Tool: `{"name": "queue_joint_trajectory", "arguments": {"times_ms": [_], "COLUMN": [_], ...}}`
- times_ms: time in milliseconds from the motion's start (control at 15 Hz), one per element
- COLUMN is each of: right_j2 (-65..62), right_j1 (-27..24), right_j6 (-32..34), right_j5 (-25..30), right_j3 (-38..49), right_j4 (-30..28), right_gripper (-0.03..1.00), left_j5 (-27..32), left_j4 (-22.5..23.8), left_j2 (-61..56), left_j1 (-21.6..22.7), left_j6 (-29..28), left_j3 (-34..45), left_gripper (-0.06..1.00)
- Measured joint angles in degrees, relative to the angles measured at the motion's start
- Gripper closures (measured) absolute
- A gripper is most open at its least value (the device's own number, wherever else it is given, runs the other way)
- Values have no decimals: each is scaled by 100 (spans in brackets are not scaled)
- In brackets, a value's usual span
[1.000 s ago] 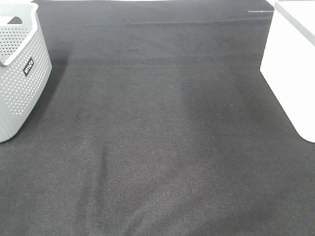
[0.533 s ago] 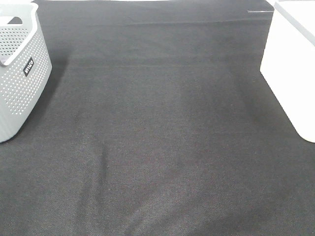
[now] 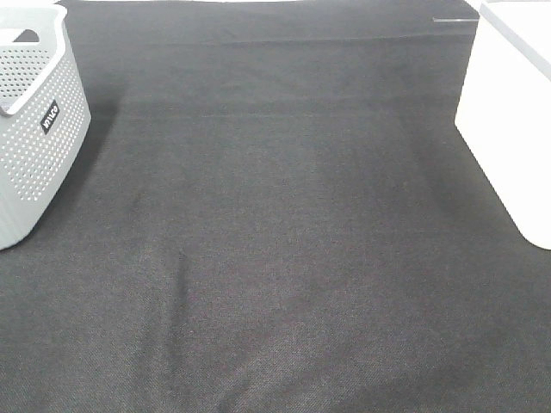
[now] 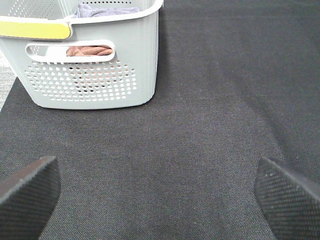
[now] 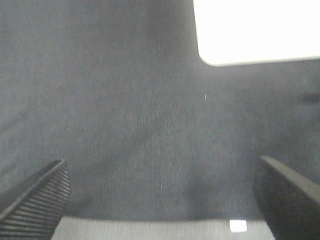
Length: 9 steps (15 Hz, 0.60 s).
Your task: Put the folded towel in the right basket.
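The right basket (image 3: 513,120) is plain white and stands at the right edge of the black cloth; it also shows in the right wrist view (image 5: 255,30). No folded towel lies on the cloth. Folded cloths, one brownish (image 4: 89,50) and one grey (image 4: 102,9), lie inside the left basket. My left gripper (image 4: 157,197) is open and empty above the cloth, short of the left basket. My right gripper (image 5: 162,192) is open and empty near the table's front edge, short of the right basket. Neither gripper shows in the exterior high view.
The perforated grey left basket (image 3: 34,129) stands at the left edge; in the left wrist view (image 4: 90,75) it has a handle slot and a yellow-green rim strip. The black cloth (image 3: 284,241) covers the table, with a faint crease at front left.
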Motion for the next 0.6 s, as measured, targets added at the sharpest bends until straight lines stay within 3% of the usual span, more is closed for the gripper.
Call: {"name": "queue_joint_trajectory", "arguments": {"times_ms": [267,600], "right_j2": [-1203,-1238], "right_j1": [0,6], "right_j6": [-11,-155], "right_j5": [195,172], "right_j3": [435,493], "right_j4": [6,57], "right_gripper": [0,0], "left_j5": [0,0], "left_j4": [0,0], "left_j2": [0,0], "left_j1": [0,0], "left_j6": [0,0], "left_j3": [0,0], "left_gripper": [-4,-4]}}
